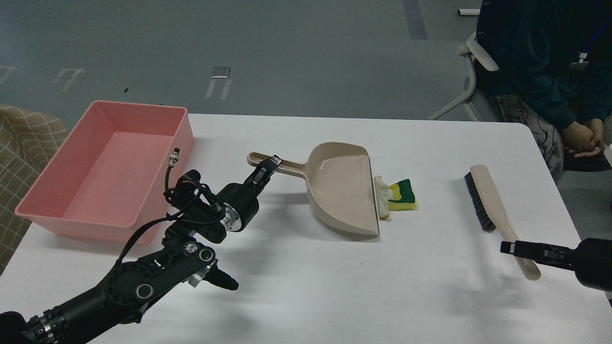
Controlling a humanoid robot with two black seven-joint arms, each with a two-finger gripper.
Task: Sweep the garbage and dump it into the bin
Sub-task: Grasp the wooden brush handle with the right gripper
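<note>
On the table (pixel 306 286), bin (pixel 57 217) empty, dustpan (pixel 339 186) empty

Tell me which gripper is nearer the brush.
Right. The right gripper is at the brush handle's near end, overlapping it in the head view. The left gripper is far off across the table, at the dustpan handle.

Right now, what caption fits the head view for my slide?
Left gripper at the dustpan handle, right gripper over the brush handle; garbage unswept.
</note>
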